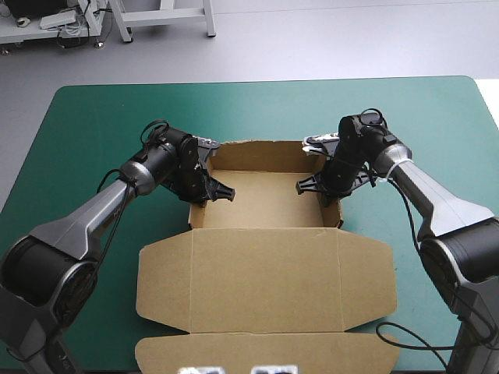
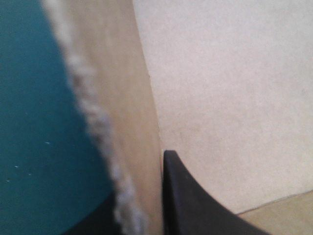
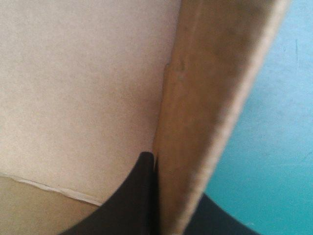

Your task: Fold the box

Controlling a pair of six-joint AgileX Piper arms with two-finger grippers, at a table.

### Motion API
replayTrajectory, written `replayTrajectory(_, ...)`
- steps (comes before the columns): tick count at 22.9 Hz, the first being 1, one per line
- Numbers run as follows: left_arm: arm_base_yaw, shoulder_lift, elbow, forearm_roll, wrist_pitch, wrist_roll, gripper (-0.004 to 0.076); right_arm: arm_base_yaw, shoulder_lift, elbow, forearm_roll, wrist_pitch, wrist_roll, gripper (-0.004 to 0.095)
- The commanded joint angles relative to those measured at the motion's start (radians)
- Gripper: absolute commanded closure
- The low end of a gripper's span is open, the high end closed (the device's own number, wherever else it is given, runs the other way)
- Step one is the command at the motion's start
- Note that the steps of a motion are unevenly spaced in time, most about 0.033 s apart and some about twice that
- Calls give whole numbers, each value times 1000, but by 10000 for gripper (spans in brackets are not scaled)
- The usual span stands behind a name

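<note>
- A brown cardboard box (image 1: 265, 280) lies mid-table on the teal-green cover (image 1: 93, 125), with tray walls raised at the far side and the lid flat toward the near edge.
- The left gripper (image 1: 209, 189) pinches the left side wall (image 2: 117, 98), and the right gripper (image 1: 321, 187) pinches the right side wall (image 3: 205, 107). Both sets of black fingers are nearly closed on the board.
- Keeping both walls square under even pressure should seat the folds without buckling.

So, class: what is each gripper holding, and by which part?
Both hold the brown box: the left gripper pinches its raised left side wall, the right gripper its raised right side wall.
</note>
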Motion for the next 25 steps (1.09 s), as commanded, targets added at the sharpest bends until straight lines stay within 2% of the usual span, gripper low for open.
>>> replayTrajectory(1,-10,-50,-34,11,-3,60,708,11,-17,-5,-13,36,-49,914)
replayTrajectory(2,-10,-50,-34,11,5,67,678,11,-17,-5,-26,46,-51,892)
replayTrajectory(4,-10,-50,-35,25,38,64,533,11,-20,-5,-36,46,-62,723)
replayTrajectory(5,-10,-50,-35,35,66,70,395,11,-25,-5,-27,46,-67,533)
replayTrajectory(6,-10,-50,-35,37,82,75,333,11,-27,-5,-25,46,-67,426)
replayTrajectory(7,-10,-50,-35,44,98,85,248,11,-34,-5,-25,46,-65,243)
replayTrajectory(9,-10,-57,-35,44,100,93,205,11,-42,-5,-25,46,-47,105)
replayTrajectory(11,-10,-81,-36,44,78,93,204,11,-63,-5,-27,46,-46,61)
replayTrajectory(15,-10,-188,-39,63,24,113,204,11,-182,-27,-40,44,-60,69)
replayTrajectory(22,-10,-337,-61,121,49,142,206,11,-315,-124,-29,44,-74,70)
replayTrajectory(25,-10,-410,-65,138,124,142,209,11,-375,-124,-23,44,-86,70)
